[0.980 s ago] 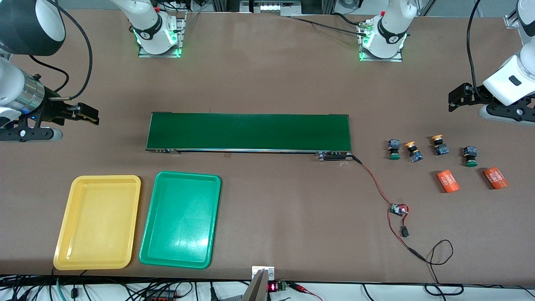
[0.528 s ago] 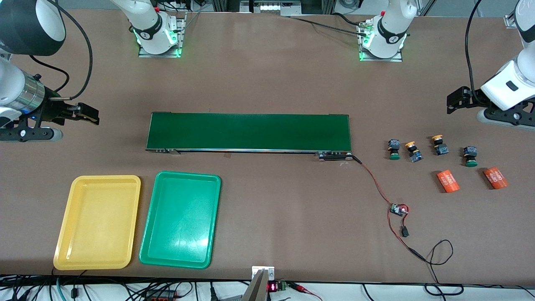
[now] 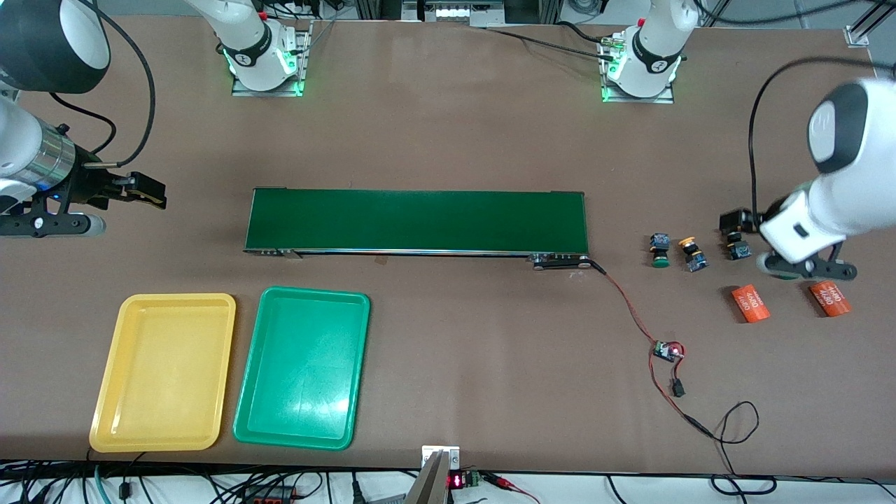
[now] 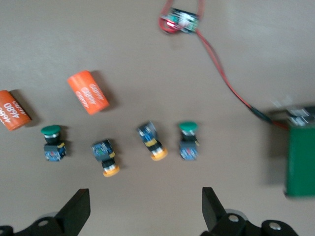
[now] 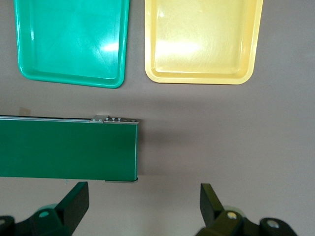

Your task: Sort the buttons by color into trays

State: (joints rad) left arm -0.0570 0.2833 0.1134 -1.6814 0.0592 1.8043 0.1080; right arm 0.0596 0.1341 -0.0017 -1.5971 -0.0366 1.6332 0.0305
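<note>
From my remote station, the left gripper (image 4: 142, 209) hangs over the row of buttons at the left arm's end of the table, its jaws spread wide and grasping nothing; no finger touches a button. In the left wrist view all four lie apart on the bare table: a green-capped button (image 4: 52, 142), a yellow-capped button (image 4: 106, 157), a second yellow-capped button (image 4: 152, 142) and a second green-capped button (image 4: 188, 140). In the front view the arm covers the green-capped one nearest the left arm's end. Two orange cylinders (image 3: 750, 303) lie nearer the front camera than the buttons.

The right gripper (image 3: 143, 190) waits over bare table off the conveyor belt's (image 3: 416, 220) end on the right arm's side, jaws likewise fully released and empty. The yellow tray (image 3: 112, 392) and the green tray (image 3: 252, 392) sit side by side, nearer the front camera than the belt, toward the right arm's end, the yellow one closer to that end. Neither holds a button.
</note>
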